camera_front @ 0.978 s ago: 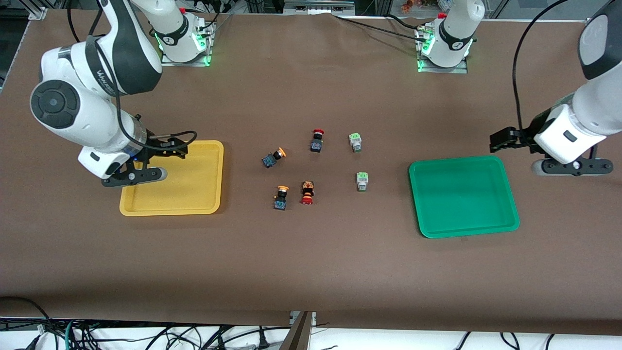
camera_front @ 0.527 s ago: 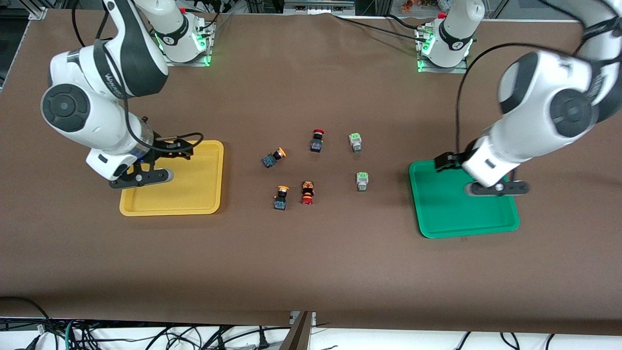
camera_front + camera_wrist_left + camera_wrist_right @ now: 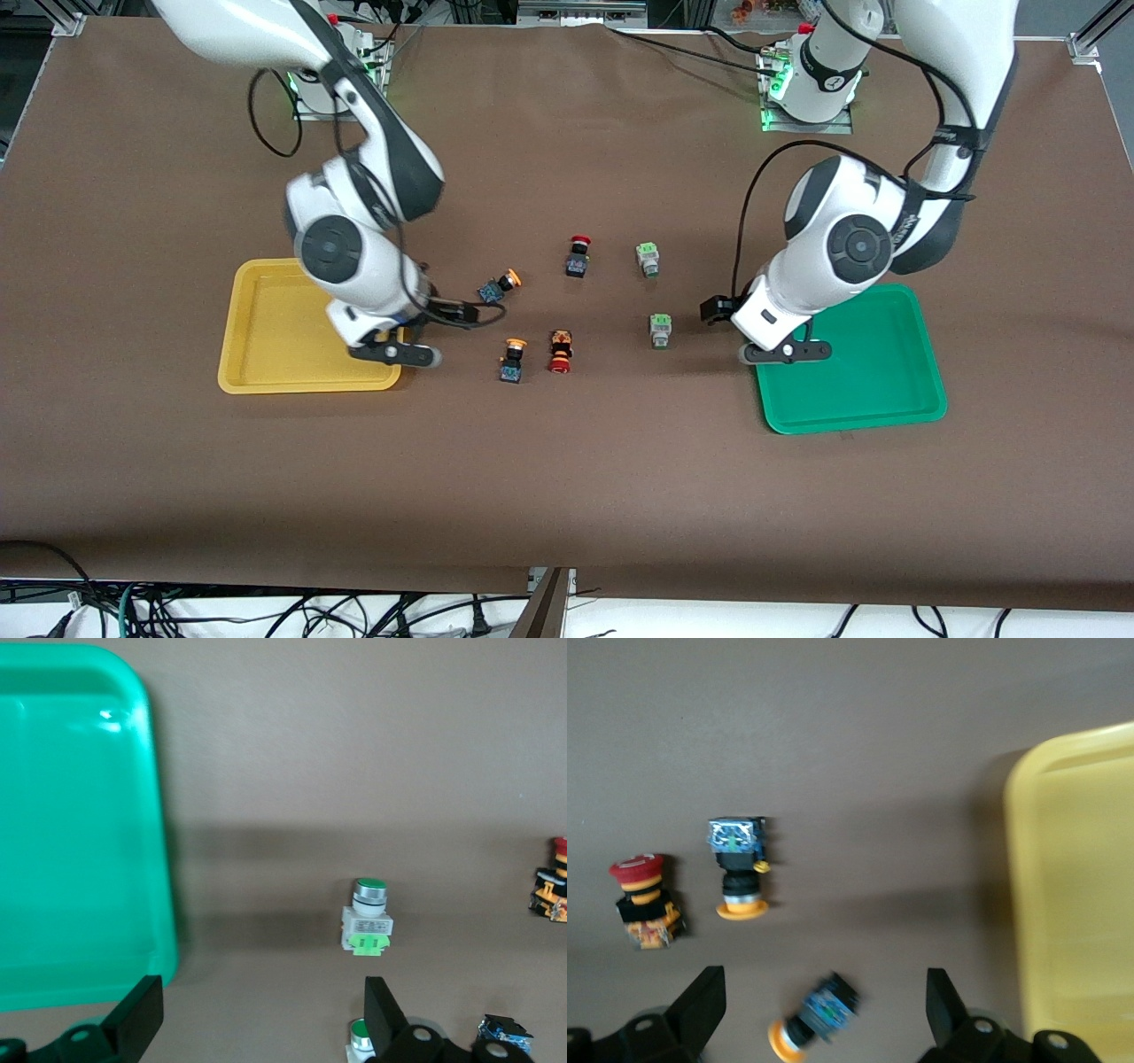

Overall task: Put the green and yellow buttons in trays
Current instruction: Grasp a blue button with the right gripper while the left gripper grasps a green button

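We judge the buttons light, rigid and prone to roll on their round caps — best taken across the boxy body. All six switches lie loose on the table between the yellow tray (image 3: 266,328) and green tray (image 3: 868,381), both empty. The two yellow buttons (image 3: 512,359) (image 3: 498,287) are toward the yellow tray, the two green buttons (image 3: 659,330) (image 3: 648,259) toward the green one, with two red-capped switches (image 3: 560,351) between them. Left gripper (image 3: 784,353) hovers over the green tray's rim beside a green button, jaws spread wide, holding nothing. Right gripper (image 3: 394,354) is at the yellow tray's edge near the yellow buttons — also fully spread, empty.
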You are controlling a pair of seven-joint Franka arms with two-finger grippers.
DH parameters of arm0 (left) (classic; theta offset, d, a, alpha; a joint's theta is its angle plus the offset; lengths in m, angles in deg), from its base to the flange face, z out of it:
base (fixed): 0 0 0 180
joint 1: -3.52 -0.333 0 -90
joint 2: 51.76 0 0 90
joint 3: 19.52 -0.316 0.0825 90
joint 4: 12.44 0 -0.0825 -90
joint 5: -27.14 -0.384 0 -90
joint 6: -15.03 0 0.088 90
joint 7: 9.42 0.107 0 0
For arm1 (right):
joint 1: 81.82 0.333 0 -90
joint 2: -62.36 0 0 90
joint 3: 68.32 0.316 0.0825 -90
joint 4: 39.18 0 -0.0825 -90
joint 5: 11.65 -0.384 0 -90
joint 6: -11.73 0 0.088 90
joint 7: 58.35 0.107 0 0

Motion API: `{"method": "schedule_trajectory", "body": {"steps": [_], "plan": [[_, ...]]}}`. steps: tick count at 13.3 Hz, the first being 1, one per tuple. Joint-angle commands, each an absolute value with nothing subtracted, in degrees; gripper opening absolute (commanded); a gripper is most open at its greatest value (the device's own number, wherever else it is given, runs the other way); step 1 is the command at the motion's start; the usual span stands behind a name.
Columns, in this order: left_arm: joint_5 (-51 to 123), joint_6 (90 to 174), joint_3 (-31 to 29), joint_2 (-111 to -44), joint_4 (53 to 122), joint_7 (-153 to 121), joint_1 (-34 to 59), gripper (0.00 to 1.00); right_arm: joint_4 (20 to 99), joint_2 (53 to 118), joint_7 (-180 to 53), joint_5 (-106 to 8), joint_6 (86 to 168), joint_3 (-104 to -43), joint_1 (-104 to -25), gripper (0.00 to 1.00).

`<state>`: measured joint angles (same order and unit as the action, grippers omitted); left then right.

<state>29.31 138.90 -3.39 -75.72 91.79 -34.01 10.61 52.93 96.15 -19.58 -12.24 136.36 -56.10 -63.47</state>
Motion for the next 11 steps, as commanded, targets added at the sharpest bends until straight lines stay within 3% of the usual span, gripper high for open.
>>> {"method": "schedule_trajectory", "body": {"steps": [1,5,8,11], "plan": [[28.99,144.12,-3.44,-76.80,94.61,-35.17,13.18,1.00,48.46,102.24,-13.46,-12.97,141.43,-56.27,-60.91,1.00],[25.23,149.32,-3.44,-78.12,97.43,-37.63,16.52,1.00,43.97,110.34,-10.63,-12.53,150.23,-56.36,-58.71,0.99],[17.75,151.43,-3.35,-81.01,97.43,-45.51,19.86,1.00,43.97,112.11,-10.89,-12.18,152.97,-56.54,-58.18,0.97],[12.03,154.85,-3.35,-84.09,97.25,-50.81,20.83,1.00,43.97,112.46,-11.50,-10.78,152.88,-56.63,-58.18,0.81]]}}
